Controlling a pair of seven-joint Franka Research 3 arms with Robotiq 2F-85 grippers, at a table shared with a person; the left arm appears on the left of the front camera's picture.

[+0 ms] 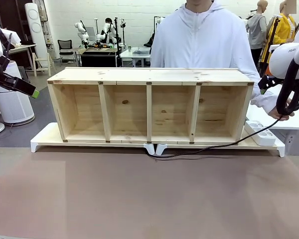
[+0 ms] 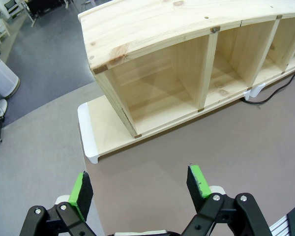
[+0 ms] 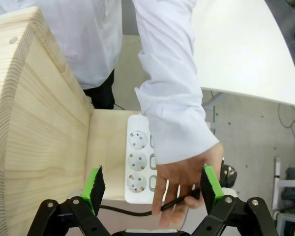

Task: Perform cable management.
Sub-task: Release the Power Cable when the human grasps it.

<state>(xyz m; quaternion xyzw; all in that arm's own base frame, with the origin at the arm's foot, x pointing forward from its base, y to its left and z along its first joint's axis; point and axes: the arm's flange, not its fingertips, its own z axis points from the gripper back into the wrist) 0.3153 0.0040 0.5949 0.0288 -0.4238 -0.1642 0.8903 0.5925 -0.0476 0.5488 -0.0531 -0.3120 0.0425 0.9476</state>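
1. Right gripper: jaws spread wide, green pads on either side of the person's hand; it holds nothing.
2. The person's hand sits between the two pads and pinches the cable, which runs from the fingers toward the wooden shelf's end panel.
3. Just beyond the hand lies a white power strip with three round sockets visible, resting on the light board beside the shelf end.
4. Left gripper: jaws also wide apart and empty, hovering over the brown table mat, near the shelf's left end.
5. In the front view the left gripper hangs off the left end of the shelf, apart from it.
6. Wooden shelf: four open compartments, lying long-side down on a low white-footed riser.
7. Cable in the front view: runs from the riser's middle feet along the mat's far edge, rightward past the power strip, and up to the person's hand by the right arm.
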